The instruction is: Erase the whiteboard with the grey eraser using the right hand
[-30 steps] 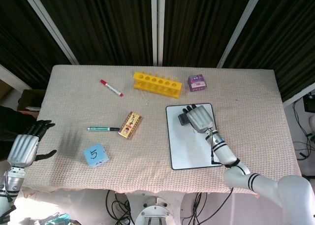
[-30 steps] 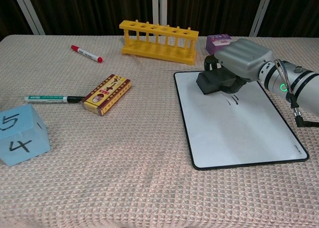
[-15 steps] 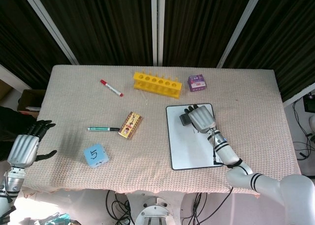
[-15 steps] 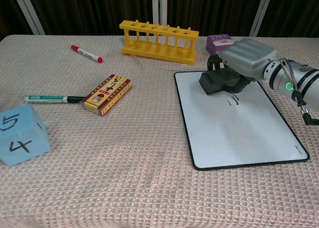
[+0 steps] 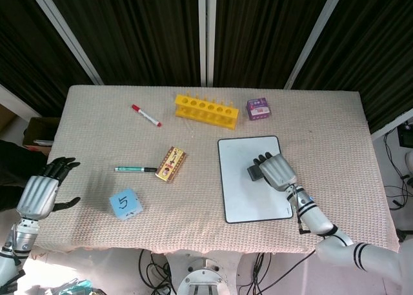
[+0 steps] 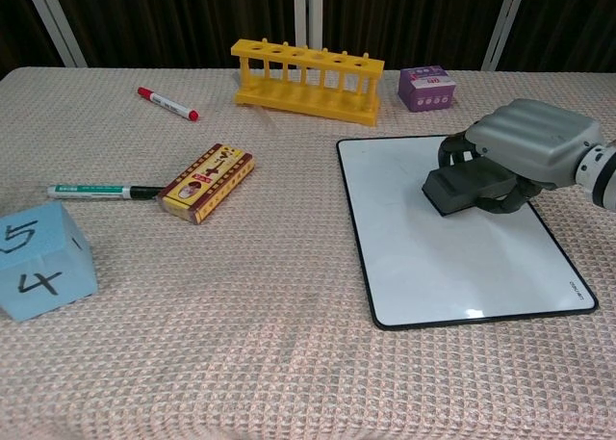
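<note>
The whiteboard (image 5: 242, 192) (image 6: 423, 247) lies flat at the right of the table, and its white face shows no marks. My right hand (image 5: 277, 170) (image 6: 534, 149) grips the grey eraser (image 5: 254, 173) (image 6: 462, 189) and presses it on the board's middle right. The hand covers the eraser's back; only its front end shows. My left hand (image 5: 40, 193) hangs open off the table's left edge, holding nothing; the chest view does not show it.
A yellow tube rack (image 5: 206, 109) (image 6: 306, 80) and a purple box (image 5: 257, 108) (image 6: 425, 86) stand behind the board. Left of it lie a small patterned box (image 5: 171, 163) (image 6: 206, 181), a green marker (image 5: 134, 169) (image 6: 101, 190), a red marker (image 5: 146, 115) (image 6: 166, 103) and a blue cube (image 5: 126, 203) (image 6: 38, 259).
My right hand has dragged the eraser from the board's top left down towards its middle right. The small black marks on the board are gone. The left hand shifted slightly.
</note>
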